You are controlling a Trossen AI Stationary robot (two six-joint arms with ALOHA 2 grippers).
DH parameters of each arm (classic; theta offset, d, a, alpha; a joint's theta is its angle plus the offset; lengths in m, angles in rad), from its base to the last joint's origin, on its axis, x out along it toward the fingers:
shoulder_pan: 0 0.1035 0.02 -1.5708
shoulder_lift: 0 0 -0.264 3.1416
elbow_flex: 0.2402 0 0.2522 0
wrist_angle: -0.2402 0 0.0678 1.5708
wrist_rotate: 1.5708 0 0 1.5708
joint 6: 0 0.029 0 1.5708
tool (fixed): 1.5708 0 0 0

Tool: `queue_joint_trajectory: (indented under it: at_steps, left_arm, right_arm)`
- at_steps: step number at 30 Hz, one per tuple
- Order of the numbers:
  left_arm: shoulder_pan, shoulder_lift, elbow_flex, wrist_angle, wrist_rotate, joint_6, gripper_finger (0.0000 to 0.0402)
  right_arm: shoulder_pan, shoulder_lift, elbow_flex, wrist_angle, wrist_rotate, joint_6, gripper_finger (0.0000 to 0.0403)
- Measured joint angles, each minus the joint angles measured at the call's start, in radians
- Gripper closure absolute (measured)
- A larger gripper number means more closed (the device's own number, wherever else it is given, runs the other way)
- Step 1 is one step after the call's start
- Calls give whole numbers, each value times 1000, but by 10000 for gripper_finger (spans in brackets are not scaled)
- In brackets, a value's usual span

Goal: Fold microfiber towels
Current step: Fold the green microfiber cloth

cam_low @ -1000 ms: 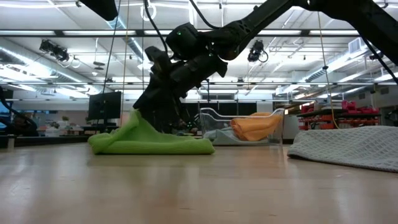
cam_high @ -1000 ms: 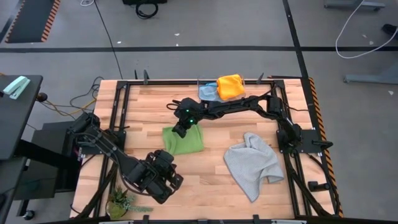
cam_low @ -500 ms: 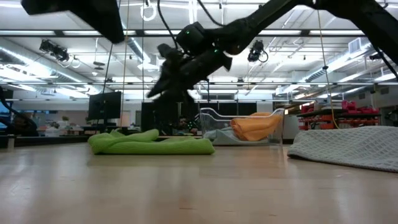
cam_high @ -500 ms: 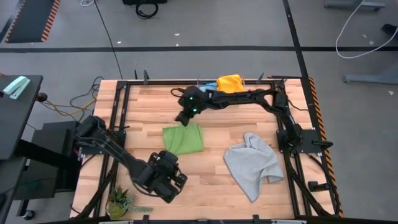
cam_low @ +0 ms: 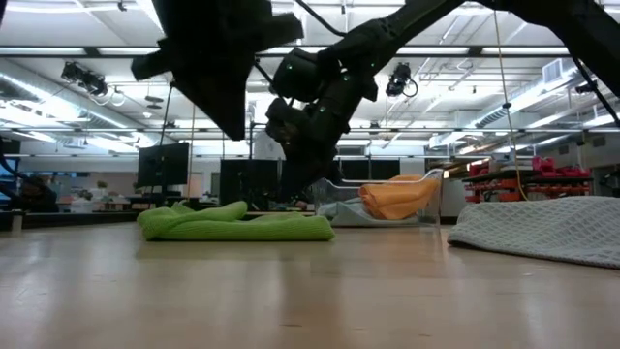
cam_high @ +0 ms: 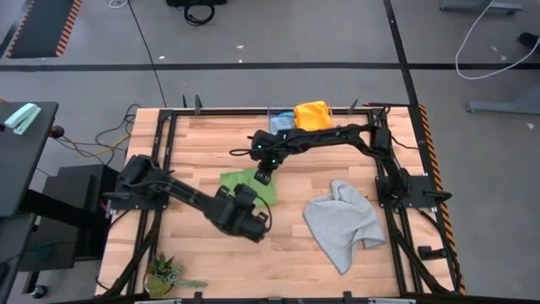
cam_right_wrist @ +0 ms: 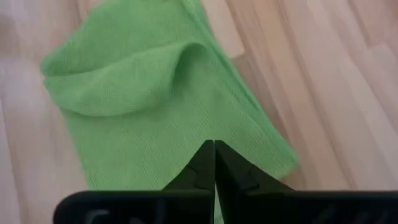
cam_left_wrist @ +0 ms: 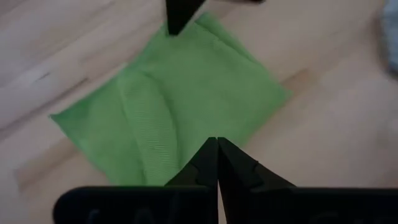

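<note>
The green towel (cam_high: 235,180) lies folded and flat on the table's middle, with a soft ridge across its top (cam_right_wrist: 124,81). My right gripper (cam_high: 264,177) is shut, its tips low at the towel's far right edge (cam_left_wrist: 199,25). My left gripper (cam_high: 251,197) is shut and hangs above the towel's near side (cam_left_wrist: 186,93), well clear of it in the low view. A grey towel (cam_high: 342,224) lies crumpled at the right. A yellow-orange towel (cam_high: 314,116) and a light blue towel (cam_high: 283,125) lie in a clear bin at the far edge. My right gripper's shut fingertips (cam_right_wrist: 214,149) point down at a slant from the far right over the green towel's far right part (cam_right_wrist: 205,118). Whether they touch the cloth I cannot tell. The towel lies flat on the table.
The clear bin (cam_low: 339,189) stands at the far edge behind the green towel. A small plant (cam_high: 164,274) sits at the near left corner. Bare wood (cam_high: 287,253) lies between the green and grey towels and along the near edge.
My right gripper has let go of the green towel's raised part, which has fallen flat onto the rest. It rose toward the far edge, then came down at the towel's far right. My left gripper has swung from the near left toward the towel and sunk.
</note>
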Motion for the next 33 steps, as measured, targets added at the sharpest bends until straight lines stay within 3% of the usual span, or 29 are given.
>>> queue_joint_trajectory:
  at_steps: [5, 12, 17, 21, 26, 33]
  left_arm:
    - [61, 48, -1, 1, 100, 115, 386]
    - [142, 124, 0, 16, 125, 225, 396]
    - [215, 131, 0, 18, 130, 281, 381]
    - [270, 131, 0, -7, 195, 324, 385]
    - [287, 143, 0, 6, 218, 367, 396]
    - [284, 148, 0, 66, 272, 426, 381]
  right_arm:
    - [-37, -1, -70, -5, 2, 4, 398]
    - [-69, -2, -155, 84, -34, 57, 399]
    - [-62, -1, -161, 106, -39, 68, 400]
    - [-67, -1, -161, 103, -42, 71, 400]
    - [-72, -13, -162, 89, -39, 67, 401]
    - [-67, -48, -159, 120, -50, 73, 401]
